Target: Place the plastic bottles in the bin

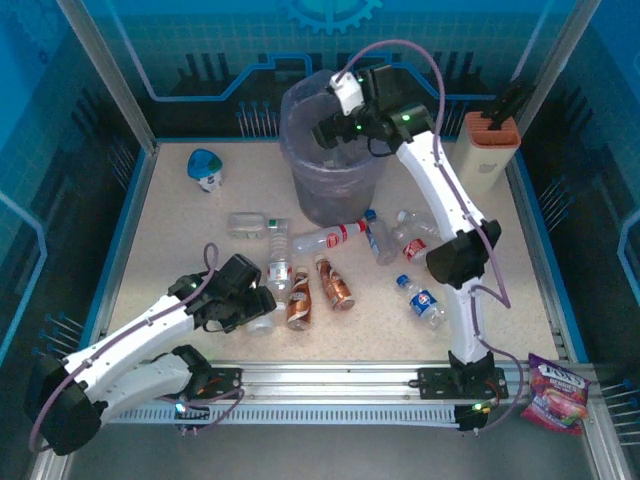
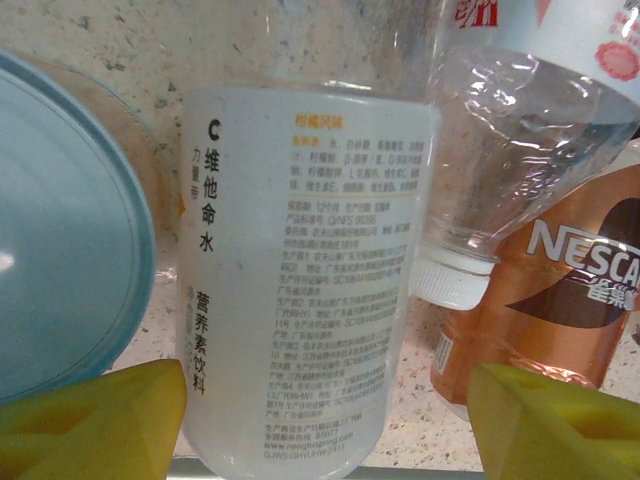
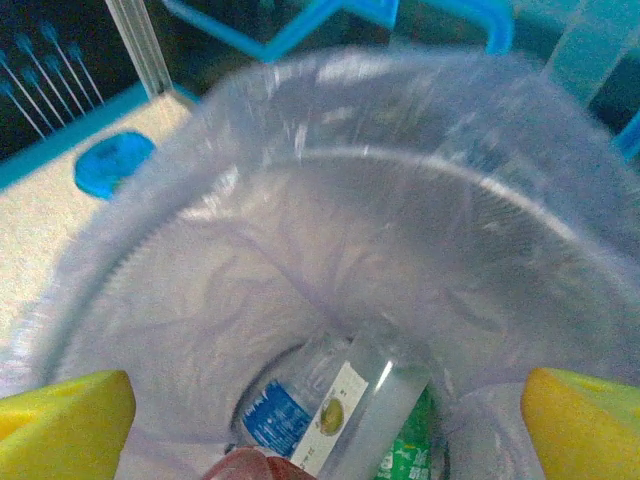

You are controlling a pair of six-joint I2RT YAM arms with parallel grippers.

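Gaping over the bin (image 3: 300, 240), the right gripper (image 3: 322, 425) overlooks a blue-labelled bottle (image 3: 335, 405) inside. Left gripper (image 2: 327, 420), wide, straddles a clear bottle (image 2: 300, 270).

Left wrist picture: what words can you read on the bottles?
"NESCA", cut off at the edge: shiny copper-brown plastic bottle.
"维他命水": frosted white plastic bottle.
"营养素饮料": same bottle, lower down.
Its fine print: too small to read.
Red print on the clear crumpled plastic bottle: cut off, unreadable.

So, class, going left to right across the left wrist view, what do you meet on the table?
Pale blue round lid → frosted white bottle → copper-brown Nescafe bottle. The clear bottle overlaps the copper one, so it is left out.
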